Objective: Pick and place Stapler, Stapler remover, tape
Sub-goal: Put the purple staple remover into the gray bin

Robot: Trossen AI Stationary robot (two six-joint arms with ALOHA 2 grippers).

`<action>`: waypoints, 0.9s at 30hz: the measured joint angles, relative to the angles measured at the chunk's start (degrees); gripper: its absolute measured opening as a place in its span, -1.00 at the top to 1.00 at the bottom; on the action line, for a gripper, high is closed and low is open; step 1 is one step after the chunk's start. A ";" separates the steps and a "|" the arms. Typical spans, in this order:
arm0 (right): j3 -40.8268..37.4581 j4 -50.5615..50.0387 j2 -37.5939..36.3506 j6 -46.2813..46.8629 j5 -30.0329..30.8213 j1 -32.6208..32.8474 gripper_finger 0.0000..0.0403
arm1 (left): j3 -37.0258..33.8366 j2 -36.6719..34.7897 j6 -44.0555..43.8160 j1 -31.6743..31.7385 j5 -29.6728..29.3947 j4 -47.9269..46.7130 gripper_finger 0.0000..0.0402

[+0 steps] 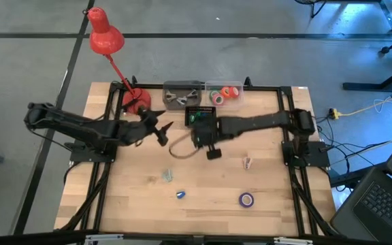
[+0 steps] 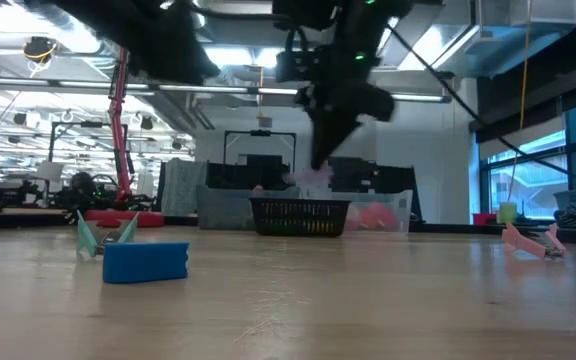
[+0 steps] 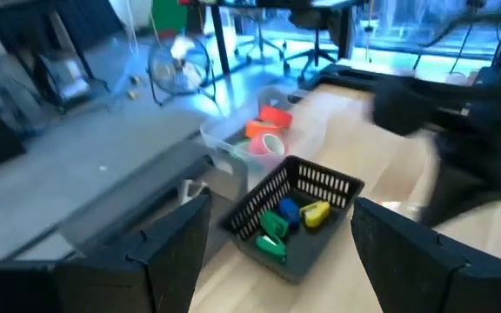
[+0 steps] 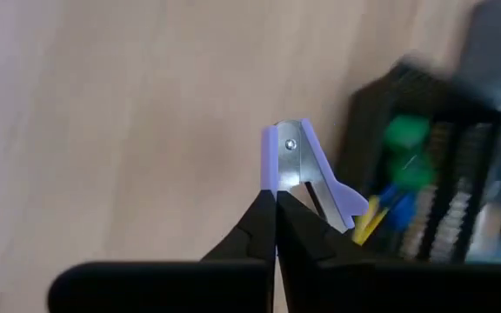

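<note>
Right gripper [image 4: 275, 204] is clamped on the purple staple remover [image 4: 301, 169], just at 6 o'clock of the black basket [image 1: 201, 116] — release once centred over the grey bin; left gripper [image 3: 277, 252] gapes empty

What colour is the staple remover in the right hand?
Purple with a silver metal plate: staple remover, pinched in the right hand. Right wrist view shows it best.

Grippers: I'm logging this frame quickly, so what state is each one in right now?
Left gripper: open, holding nothing.
Right gripper: shut on a purple staple remover.
</note>
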 joint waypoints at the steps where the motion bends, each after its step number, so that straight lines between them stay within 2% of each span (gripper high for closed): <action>1: 0.64 1.66 0.00 -1.63 -1.23 -1.57 1.00 | -1.09 -1.20 0.36 -1.26 -1.88 0.47 -0.34; 5: 5.04 6.95 0.00 -8.84 -5.97 -7.54 1.00 | -5.80 -5.48 0.83 -4.44 -8.28 3.71 -0.34; 8: 8.58 11.57 0.00 -12.55 -7.71 -12.65 1.00 | -7.10 -7.47 0.89 -4.85 -9.43 4.84 -0.34; 12: 13.55 15.33 1.12 -12.66 -13.21 -20.16 1.00 | -7.15 -8.08 1.45 -4.72 -9.48 5.74 -0.34; 18: 21.82 11.73 8.78 -9.88 -18.15 -27.98 1.00 | -7.15 -7.83 2.36 -4.66 -9.49 6.55 -0.34; 27: 33.65 4.83 22.72 -8.94 -20.04 -31.05 1.00 | -7.15 -7.83 2.36 -3.16 -8.48 6.44 -0.34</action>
